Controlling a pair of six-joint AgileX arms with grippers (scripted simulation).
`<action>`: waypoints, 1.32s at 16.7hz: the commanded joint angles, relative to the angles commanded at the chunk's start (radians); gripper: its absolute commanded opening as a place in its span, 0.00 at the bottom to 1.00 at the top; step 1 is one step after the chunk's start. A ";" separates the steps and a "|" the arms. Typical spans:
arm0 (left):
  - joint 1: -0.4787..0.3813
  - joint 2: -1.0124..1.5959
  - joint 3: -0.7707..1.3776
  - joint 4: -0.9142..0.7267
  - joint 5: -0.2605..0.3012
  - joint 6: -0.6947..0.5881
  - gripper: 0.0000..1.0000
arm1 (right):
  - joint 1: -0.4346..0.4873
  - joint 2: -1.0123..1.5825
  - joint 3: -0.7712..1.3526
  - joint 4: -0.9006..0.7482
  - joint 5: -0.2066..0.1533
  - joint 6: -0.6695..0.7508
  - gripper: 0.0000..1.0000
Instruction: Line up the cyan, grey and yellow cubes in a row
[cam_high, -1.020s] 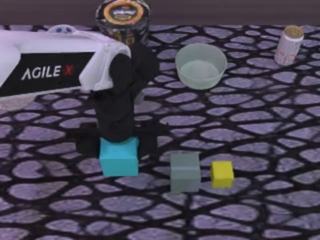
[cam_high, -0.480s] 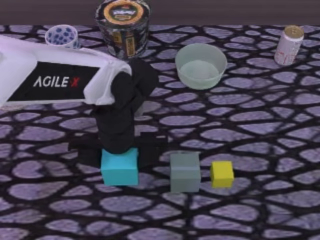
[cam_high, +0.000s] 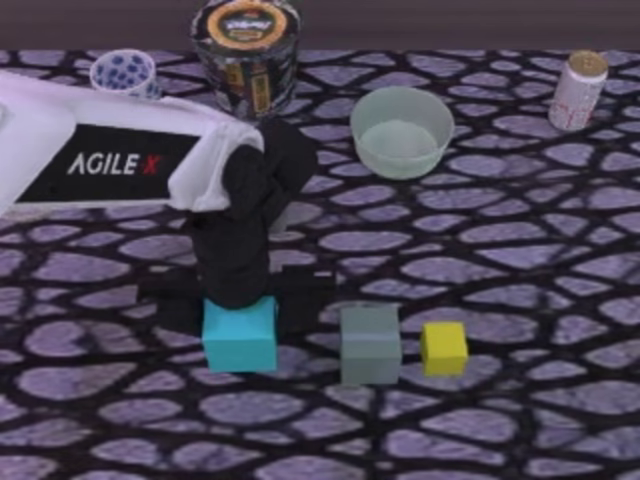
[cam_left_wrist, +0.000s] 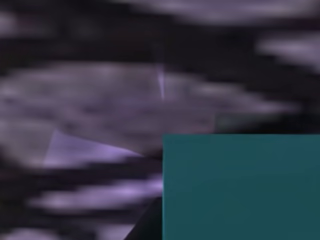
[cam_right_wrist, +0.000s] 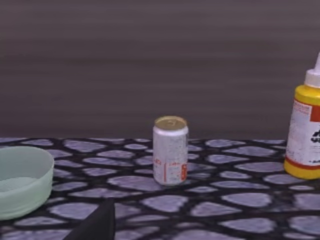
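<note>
AgileX's left gripper (cam_high: 238, 300) stands over the cyan cube (cam_high: 240, 335) near the table's front edge; whether its fingers grip cannot be told. The grey cube (cam_high: 371, 345) and yellow cube (cam_high: 444, 348) sit rightward in line. Probably the final placement; next, release and lift clear. Purple cobble-patterned table (cam_high: 520, 230), dark wall behind

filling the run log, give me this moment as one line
left gripper: down over cyan cube, fingers hidden | right arm: out of top view | grey cube, yellow cube: side by side, apart | row: cyan left of grey
</note>
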 joint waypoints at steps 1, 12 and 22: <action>0.000 0.000 0.000 0.000 0.000 0.000 0.75 | 0.000 0.000 0.000 0.000 0.000 0.000 1.00; 0.000 0.000 0.000 0.000 0.000 0.000 1.00 | 0.000 0.000 0.000 0.000 0.000 0.000 1.00; 0.018 -0.097 0.142 -0.243 -0.001 -0.005 1.00 | 0.000 0.000 0.000 0.000 0.000 0.000 1.00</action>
